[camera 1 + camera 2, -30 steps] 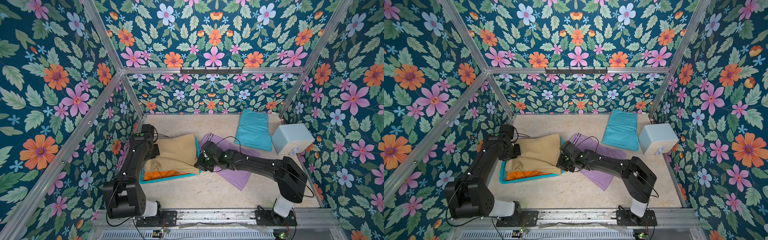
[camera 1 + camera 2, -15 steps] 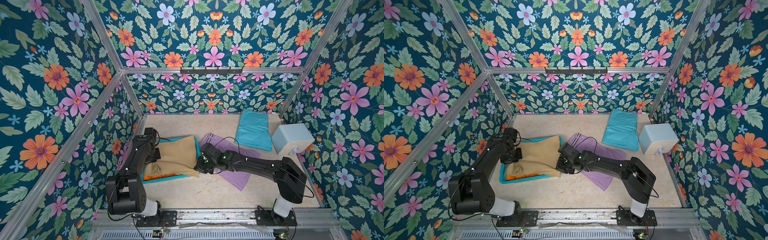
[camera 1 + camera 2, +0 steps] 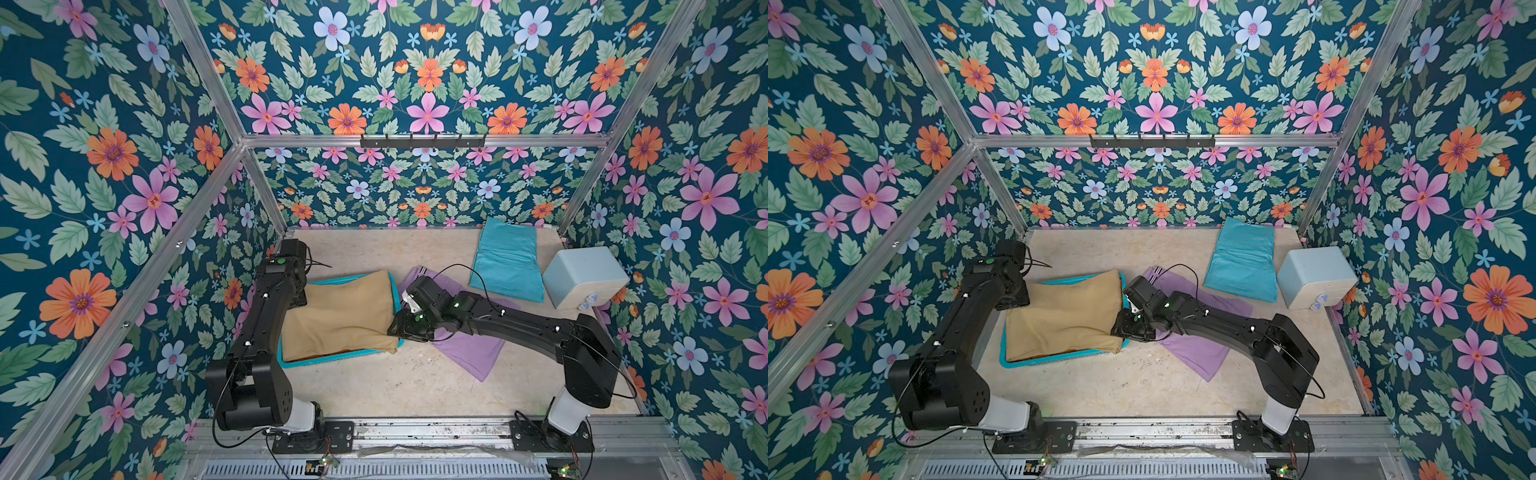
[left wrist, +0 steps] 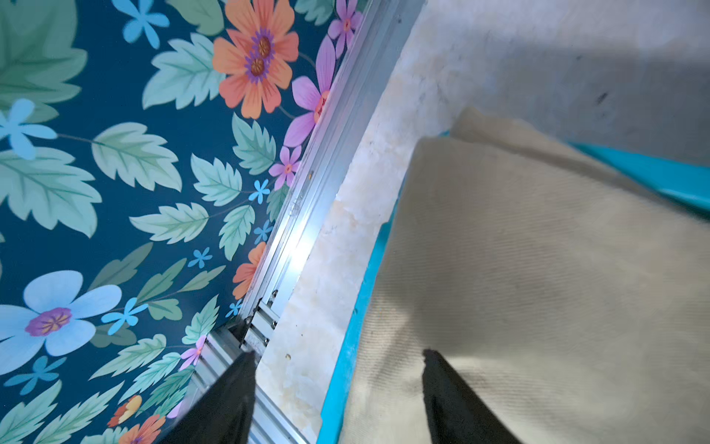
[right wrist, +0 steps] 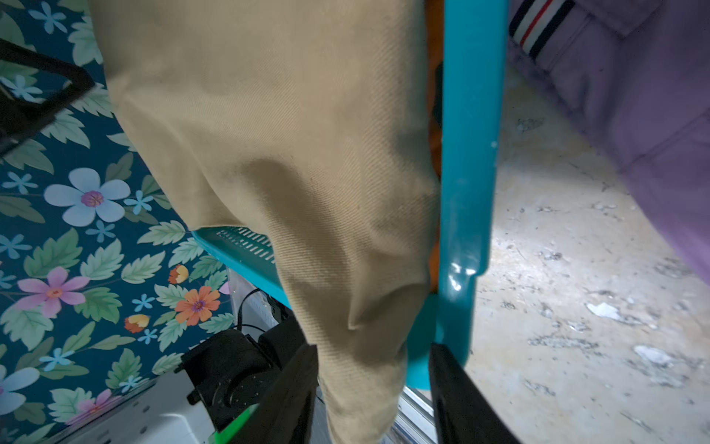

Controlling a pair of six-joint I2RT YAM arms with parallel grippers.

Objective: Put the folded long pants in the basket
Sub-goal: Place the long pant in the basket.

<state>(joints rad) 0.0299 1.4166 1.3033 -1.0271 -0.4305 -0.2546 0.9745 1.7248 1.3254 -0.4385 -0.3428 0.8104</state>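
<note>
Tan pants lie in the teal basket at the left and cover it. My left claw is spread apart at their left edge, gripping nothing. My right claw is spread around their right corner, not pinching it. Lilac pants, then turquoise pants, rest on the counter further right.

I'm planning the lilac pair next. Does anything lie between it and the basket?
No loose thing does: the lilac pants lie on the table right beside the basket. Only the right gripper sits at that rim, its arm over them, and the tan pants already cover the basket.
</note>
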